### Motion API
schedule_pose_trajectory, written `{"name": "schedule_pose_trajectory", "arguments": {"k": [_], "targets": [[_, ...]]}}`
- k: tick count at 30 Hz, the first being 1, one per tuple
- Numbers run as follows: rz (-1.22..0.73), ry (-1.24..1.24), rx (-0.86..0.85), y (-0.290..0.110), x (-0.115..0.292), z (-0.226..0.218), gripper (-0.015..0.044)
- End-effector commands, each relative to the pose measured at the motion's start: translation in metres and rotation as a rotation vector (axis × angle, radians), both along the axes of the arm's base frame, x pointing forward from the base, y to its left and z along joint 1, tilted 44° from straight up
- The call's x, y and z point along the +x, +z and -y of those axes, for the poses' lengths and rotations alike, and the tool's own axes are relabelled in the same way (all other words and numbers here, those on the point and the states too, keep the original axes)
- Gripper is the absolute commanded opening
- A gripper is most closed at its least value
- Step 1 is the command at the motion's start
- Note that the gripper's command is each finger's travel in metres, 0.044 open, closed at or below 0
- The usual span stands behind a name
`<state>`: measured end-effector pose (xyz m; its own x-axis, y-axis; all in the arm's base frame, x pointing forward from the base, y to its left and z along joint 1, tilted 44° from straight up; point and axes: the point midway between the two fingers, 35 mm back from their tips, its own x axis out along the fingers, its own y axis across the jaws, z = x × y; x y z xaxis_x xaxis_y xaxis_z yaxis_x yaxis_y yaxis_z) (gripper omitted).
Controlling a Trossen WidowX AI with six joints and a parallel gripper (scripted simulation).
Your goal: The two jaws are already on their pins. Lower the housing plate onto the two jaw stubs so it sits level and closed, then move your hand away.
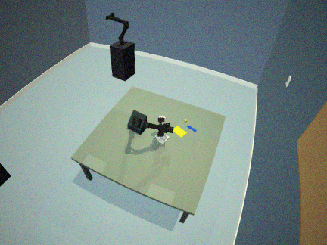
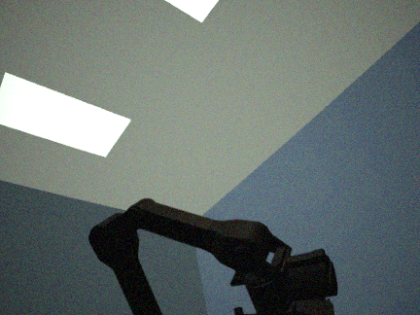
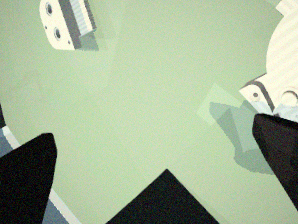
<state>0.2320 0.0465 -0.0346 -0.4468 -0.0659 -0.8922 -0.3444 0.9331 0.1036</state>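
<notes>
The white housing plate (image 1: 162, 116) (image 3: 53, 21), round-edged with two round holes, rests on the matte green table (image 1: 182, 170) (image 3: 150, 75), apart from the ribbed white assembly (image 1: 163, 140) (image 3: 282, 60). The arm (image 1: 153, 125) (image 2: 175, 225) is bent over the table; its gripper (image 1: 161, 126) (image 3: 157, 133) is open and unloaded. Blue walls (image 1: 182, 34) (image 2: 350, 160) enclose the room.

Shows muted green across the table (image 1: 182, 162) (image 3: 150, 90). Shows plain yellow on the flat piece (image 1: 179, 131) and small ball (image 1: 185, 121) upon the table, solid blue on the bar (image 1: 191, 128) there. Carries off-white with fine slanted stripes on the large part (image 3: 286, 55) over the table. Turns near-black on the arm (image 1: 152, 125) (image 2: 175, 226) above the table.
</notes>
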Motion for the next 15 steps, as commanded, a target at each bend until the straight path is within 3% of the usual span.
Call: {"name": "schedule_pose_trajectory", "arguments": {"k": [1, 15], "targets": [[0.008, 0.067, 0.001, -0.005, 0.004, -0.009, 0.044], [-0.031, 0.359, 0.016, -0.024, 0.0, -0.039, 0.044]]}}
